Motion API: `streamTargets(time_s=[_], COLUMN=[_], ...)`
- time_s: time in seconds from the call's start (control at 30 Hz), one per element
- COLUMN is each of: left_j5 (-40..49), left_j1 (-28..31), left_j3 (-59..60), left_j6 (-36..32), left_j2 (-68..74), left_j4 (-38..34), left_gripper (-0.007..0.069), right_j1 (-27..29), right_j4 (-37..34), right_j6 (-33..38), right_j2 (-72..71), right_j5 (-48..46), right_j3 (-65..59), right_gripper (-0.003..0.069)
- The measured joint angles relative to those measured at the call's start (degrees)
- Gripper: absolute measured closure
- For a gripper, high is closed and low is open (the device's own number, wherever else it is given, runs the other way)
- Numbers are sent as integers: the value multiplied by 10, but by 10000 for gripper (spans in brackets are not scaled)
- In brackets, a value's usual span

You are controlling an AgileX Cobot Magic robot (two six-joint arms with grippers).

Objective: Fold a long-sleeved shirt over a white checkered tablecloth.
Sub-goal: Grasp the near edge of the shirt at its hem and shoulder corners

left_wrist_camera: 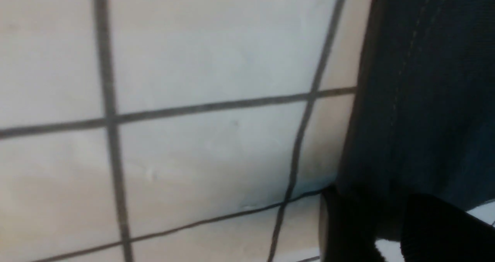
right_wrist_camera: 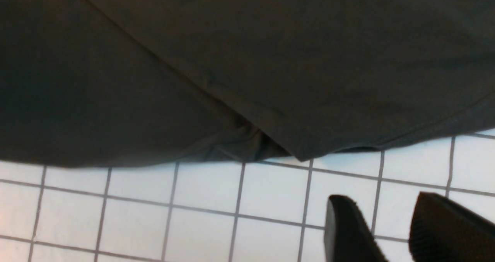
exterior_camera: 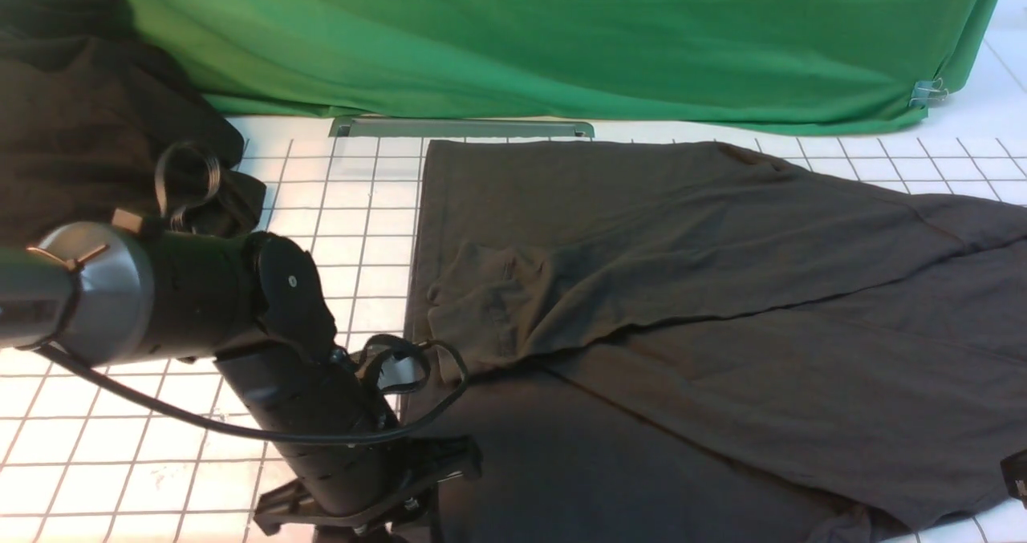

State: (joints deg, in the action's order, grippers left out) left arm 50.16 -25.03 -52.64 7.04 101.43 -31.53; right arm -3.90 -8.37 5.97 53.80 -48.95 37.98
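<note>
The charcoal long-sleeved shirt lies spread on the white checkered tablecloth, with one sleeve folded across its body. My left arm reaches down to the shirt's near left edge. In the left wrist view the left gripper has its fingers apart, with the shirt's hem lying between them on the tablecloth. My right gripper is open over bare tablecloth, just short of the shirt's edge. Only its tip shows at the right edge of the front view.
A deeper-black bundle of cloth lies at the far left. A green cloth hangs across the back, with a metal bar at its foot and a clip at its right corner.
</note>
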Motion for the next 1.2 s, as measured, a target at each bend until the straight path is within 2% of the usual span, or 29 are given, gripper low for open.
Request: streamTargets(time_s=[0.07,0.13,0.23,0.43,0.57,0.63,0.67,0.73,0.77,0.8,0.83,0.97,1.2], left_j5=[0,-1,-5,-3,11,26,26,35,36,36,36,36,36], left_j1=[0,0,0,0,0,0,0,0,0,0,0,0,0], left_j3=[0,0,0,3,3,3,3,3,3,3,3,3,3], left_j6=[-8,-15,-11,37,65,82,83,90,91,91,91,91,91], left_j2=[1,1,-4,-70,-110,-130,-131,-135,-135,-135,-135,-135,-135], left_j4=[-7,-13,0,70,116,151,153,170,175,175,180,185,185], left_gripper=[452,533,603,619,619,619,619,619,619,619,619,619,619], right_j1=[0,0,0,-13,-59,-122,-132,-197,-221,-221,-255,-317,-348], right_j4=[0,0,0,1,1,6,9,29,43,46,70,162,254], right_j6=[0,0,0,2,12,23,25,26,25,25,15,-23,-63], right_j2=[0,0,0,0,1,12,15,43,58,58,86,160,277], right_j5=[0,0,0,-24,-30,-31,-31,-31,-30,-28,-23,-8,5], right_j3=[0,0,0,0,0,0,0,0,0,0,0,2,20], right_gripper=[417,417,417,416,383,302,287,199,179,179,164,153,151])
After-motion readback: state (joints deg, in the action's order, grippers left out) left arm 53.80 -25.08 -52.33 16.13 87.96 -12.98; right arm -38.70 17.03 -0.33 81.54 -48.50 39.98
